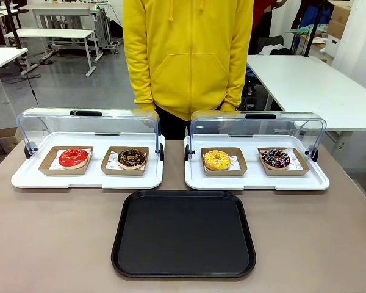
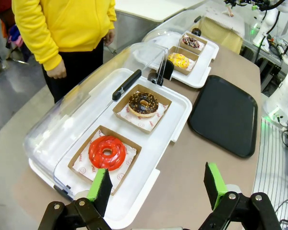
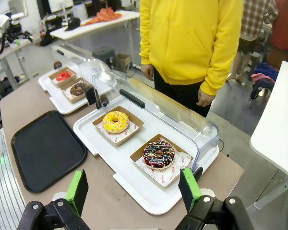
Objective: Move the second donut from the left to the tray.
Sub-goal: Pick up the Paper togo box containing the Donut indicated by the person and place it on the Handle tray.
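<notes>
Chocolate-dark and untouched, the second donut from the left (image 1: pixel 132 159) sits at eleven o'clock of the empty tray (image 1: pixel 183 235) — nothing is done yet, my left gripper (image 2: pixel 157 181) and right gripper (image 3: pixel 133 184) both spread wide, holding nothing, so grasp, carry and set-down all remain.

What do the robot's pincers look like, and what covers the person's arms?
Both the left gripper and the right gripper have two black jointed fingers with silver bolt heads, each tipped by a bright green pad. The person's yellow sweatshirt has long sleeves ending in snug cuffs.
</notes>
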`<state>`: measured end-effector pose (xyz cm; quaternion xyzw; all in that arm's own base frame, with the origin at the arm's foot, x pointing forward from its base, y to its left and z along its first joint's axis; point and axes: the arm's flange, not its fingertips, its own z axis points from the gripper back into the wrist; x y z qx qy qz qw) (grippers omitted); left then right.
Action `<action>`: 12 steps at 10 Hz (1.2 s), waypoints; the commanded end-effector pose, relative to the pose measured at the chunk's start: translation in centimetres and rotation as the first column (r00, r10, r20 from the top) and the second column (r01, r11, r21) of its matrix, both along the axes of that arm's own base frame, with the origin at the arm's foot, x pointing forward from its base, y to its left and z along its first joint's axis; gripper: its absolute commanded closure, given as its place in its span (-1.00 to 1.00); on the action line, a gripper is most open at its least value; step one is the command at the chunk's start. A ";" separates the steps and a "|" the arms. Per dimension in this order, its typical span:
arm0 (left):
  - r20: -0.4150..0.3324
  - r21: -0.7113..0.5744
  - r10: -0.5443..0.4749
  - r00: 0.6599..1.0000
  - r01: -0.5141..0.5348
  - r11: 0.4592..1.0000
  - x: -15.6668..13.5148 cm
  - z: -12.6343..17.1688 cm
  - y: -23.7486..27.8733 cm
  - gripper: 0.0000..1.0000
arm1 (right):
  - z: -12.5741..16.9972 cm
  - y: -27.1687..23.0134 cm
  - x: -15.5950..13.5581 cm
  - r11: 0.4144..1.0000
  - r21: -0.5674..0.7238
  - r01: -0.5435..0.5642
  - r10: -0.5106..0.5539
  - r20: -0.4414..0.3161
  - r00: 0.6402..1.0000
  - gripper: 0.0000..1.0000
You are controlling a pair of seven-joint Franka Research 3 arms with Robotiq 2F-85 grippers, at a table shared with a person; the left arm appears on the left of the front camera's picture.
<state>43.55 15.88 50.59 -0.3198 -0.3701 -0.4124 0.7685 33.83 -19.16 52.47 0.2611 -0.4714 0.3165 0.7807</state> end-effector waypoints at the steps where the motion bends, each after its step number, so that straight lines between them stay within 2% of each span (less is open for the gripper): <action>1: 0.003 -0.007 -0.007 1.000 0.007 1.000 -0.1 0.2 -0.1 -1.00 | 0.1 -0.1 0.3 1.000 0.005 -0.007 0.007 0.033 0.999 -1.00; 12: 0.003 -0.007 -0.007 1.000 0.007 1.000 -0.1 0.2 -0.1 -1.00 | 0.1 -0.1 0.3 1.000 0.005 -0.007 0.007 0.033 0.999 -1.00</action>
